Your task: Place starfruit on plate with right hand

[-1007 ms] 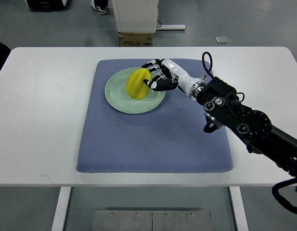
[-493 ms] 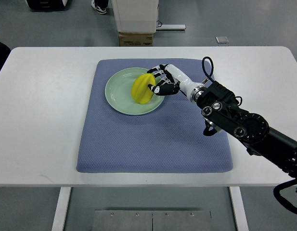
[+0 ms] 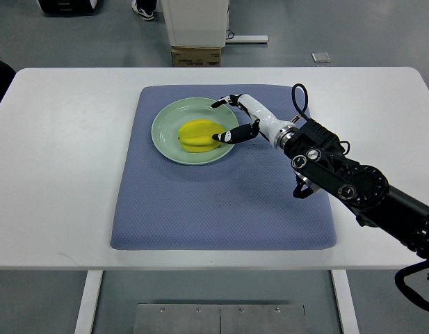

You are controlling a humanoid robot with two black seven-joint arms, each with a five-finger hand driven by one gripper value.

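Note:
A yellow starfruit (image 3: pixel 198 136) lies on its side on the pale green plate (image 3: pixel 165 120), which sits on the blue mat (image 3: pixel 221 202). My right hand (image 3: pixel 231 121) is at the plate's right rim, right beside the fruit. Its fingers (image 3: pixel 225 102) are spread apart; the thumb tip is at the fruit's right end, and the hand no longer grips the fruit. The right arm (image 3: pixel 346 184) comes in from the lower right. The left arm is not in view.
The mat lies on a white table (image 3: pixel 61 160). A cardboard box (image 3: pixel 196 57) and a white cabinet base stand on the floor behind the table's far edge. A person's shoe shows at the top.
The starfruit was held upright over the plate; it now lies flat on the plate. My right hand's fingers have opened off it.

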